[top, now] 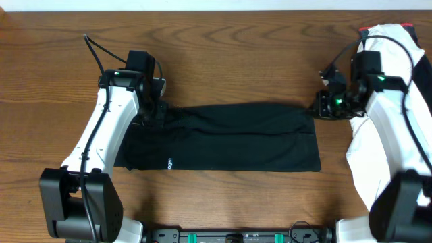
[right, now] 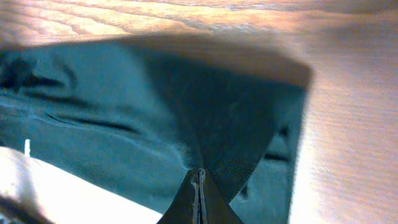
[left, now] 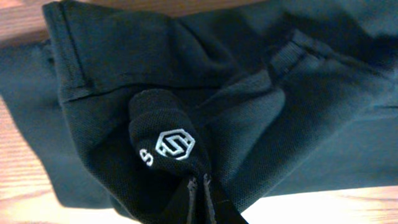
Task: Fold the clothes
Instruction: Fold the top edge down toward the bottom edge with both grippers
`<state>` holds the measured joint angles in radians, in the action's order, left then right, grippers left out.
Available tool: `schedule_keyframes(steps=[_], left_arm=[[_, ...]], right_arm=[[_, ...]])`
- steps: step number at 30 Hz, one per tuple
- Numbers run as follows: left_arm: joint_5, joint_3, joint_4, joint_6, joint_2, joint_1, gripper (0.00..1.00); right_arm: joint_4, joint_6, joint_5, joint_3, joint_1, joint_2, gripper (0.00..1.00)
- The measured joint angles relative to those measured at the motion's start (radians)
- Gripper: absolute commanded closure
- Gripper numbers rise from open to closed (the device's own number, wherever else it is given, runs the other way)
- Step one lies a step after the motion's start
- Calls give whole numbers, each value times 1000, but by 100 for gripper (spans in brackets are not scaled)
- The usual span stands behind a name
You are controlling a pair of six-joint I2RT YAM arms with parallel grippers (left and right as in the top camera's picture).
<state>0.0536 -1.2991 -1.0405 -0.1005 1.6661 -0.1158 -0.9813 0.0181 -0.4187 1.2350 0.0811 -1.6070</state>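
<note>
T-shirt [top: 223, 138]: you see it folded into a long black band, its far edge held up off the bench [top: 223, 40].
Left pincer [top: 152, 111]: clamped together on the T-shirt's far left corner.
Right pincer [top: 321, 106]: clamped together on the T-shirt's far right corner.

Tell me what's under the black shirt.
The wooden table, visible around the black T-shirt. The shirt is folded over itself, so its lower layers and anything beneath are hidden.

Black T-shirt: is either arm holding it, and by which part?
Both: the left gripper pinches the T-shirt at its far left corner, the right gripper its far right corner.
</note>
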Motion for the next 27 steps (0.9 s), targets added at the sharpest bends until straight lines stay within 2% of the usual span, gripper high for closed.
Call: schedule_keyframes(steps=[4,15,17,19,20,22,25,27], left_arm=[[-39,0,-13,14,0,5,94],[-69,0,-98,26,0,36,94],[-69,0,-102,27,0,35,93],[-70,0,-102,29,0,35,93],[-70,0,-102,29,0,36,92],[-70,0,-103,29,0,35,87],[-74,0,-105,34,0,36,71],[-79,0,-106,37,0,36,70]], right_arm=[[-78,-12,58,0,0,58,99],[-208,-16,142,0,0,56,99],[-225,-18,149,0,0,56,92],[-240,-26,158,0,0,56,78],[-243,-26,161,0,0,56,78],[-248,-26,168,0,0,56,78],[-249,-26,172,0,0,56,76],[-246,-26,173,0,0,56,72]])
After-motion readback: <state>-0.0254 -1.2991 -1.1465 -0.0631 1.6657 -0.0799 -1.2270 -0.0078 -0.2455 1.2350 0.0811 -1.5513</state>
